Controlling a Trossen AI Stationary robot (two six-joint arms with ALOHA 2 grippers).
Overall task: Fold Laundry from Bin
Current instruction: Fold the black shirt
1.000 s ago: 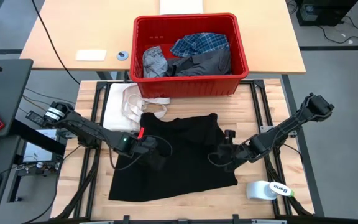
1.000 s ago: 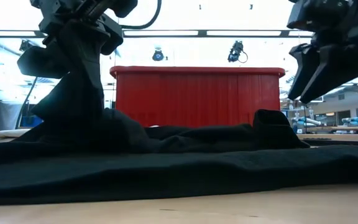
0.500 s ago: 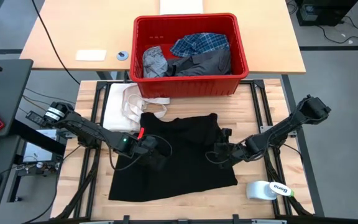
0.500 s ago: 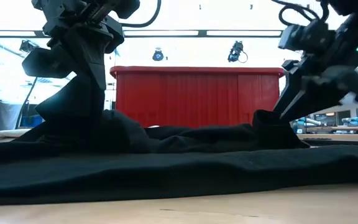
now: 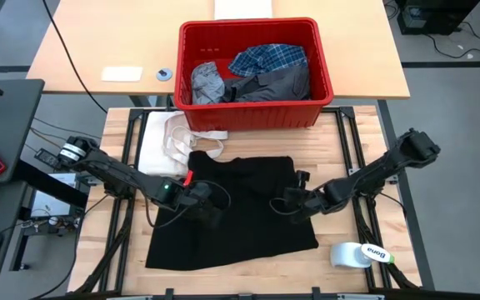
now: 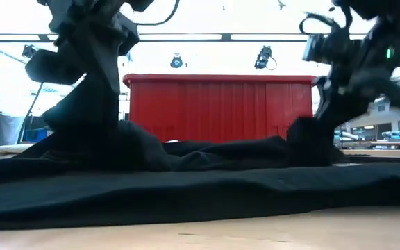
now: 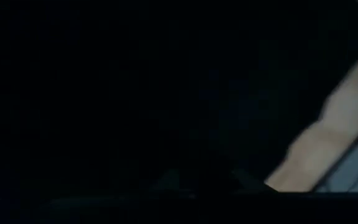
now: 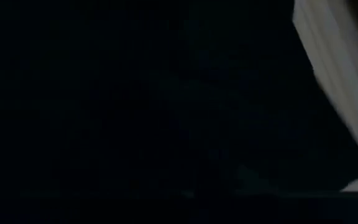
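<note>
Both tools are closed on the black garment (image 5: pixel 240 208), which lies on the tabletop (image 5: pixel 340 146) under them: left tool (image 5: pixel 209 208) holds a raised bunch, right tool (image 5: pixel 288 202) pinches the edge. Lift the 2 together evenly, keeping the cloth taut.

Bright backlit ceiling strips; wrist views nearly black.

Right hand (image 5: pixel 288 202) moved inward, closed on black garment (image 5: pixel 248 225) edge.
</note>
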